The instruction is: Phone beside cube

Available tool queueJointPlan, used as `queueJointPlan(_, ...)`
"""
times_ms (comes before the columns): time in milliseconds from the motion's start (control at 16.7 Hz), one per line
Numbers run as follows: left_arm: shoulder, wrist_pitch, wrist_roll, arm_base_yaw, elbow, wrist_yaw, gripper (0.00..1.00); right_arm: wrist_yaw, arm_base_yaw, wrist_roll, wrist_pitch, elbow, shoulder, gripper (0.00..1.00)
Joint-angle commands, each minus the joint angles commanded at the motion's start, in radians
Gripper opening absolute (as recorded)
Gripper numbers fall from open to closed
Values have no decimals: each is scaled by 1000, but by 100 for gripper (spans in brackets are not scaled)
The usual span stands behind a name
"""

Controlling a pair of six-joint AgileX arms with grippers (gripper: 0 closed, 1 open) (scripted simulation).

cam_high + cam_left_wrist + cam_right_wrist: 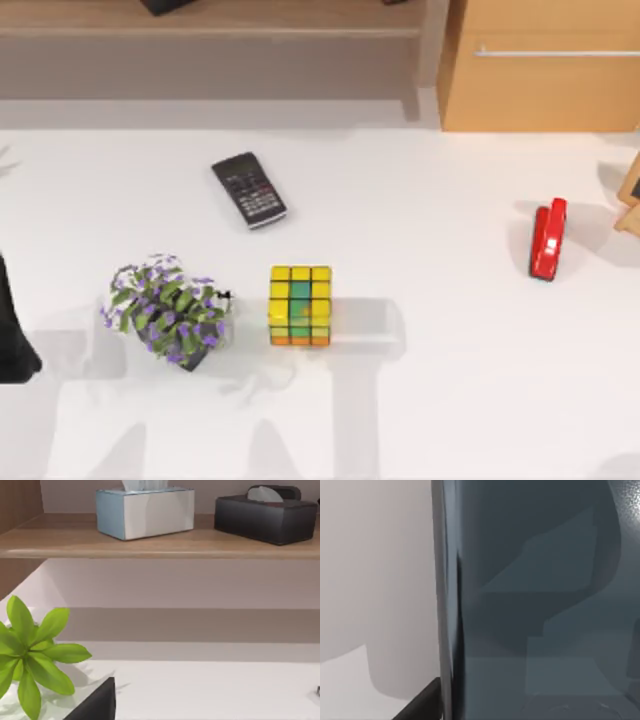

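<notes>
The phone (pixel 535 600) looms right up against the right wrist camera, beside one dark finger (pixel 420 702); grip state unclear.

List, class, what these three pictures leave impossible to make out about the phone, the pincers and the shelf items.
- Phone: right wrist view, seen so close that its edges are cut off; its place on the table cannot be told.
- Right pincer: whether open or shut cannot be told.
- Left arm: top view, cut by the left edge beside the potted plant.
- Dark box: left wrist view, just inside the right edge.
- Cube: no phone shows beside it yet.
</notes>
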Motion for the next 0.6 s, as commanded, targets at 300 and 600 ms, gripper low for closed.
queueJointPlan(300, 0, 0, 0, 0, 0, 0, 100, 0, 0, 0, 0, 0, 0, 0)
queueJointPlan(600, 0, 0, 0, 0, 0, 0, 100, 0, 0, 0, 0, 0, 0, 0)
